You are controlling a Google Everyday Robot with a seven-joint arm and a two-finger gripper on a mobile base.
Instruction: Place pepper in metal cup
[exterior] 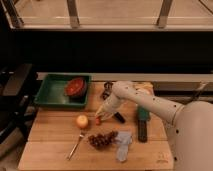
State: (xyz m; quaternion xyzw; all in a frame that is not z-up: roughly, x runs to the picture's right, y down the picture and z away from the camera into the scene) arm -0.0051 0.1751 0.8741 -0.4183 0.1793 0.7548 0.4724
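Observation:
The orange-red pepper lies on the wooden board right of the round yellow-orange fruit. My gripper is at the end of the white arm that reaches in from the right. It hangs right over the pepper and touches or almost touches its top. The small dark metal cup stands at the back of the board, behind the gripper and partly hidden by the arm.
A green tray holding a red-orange bowl sits at the back left. A dark grape bunch, a fork and a grey cloth lie in front. A long black-handled utensil lies to the right.

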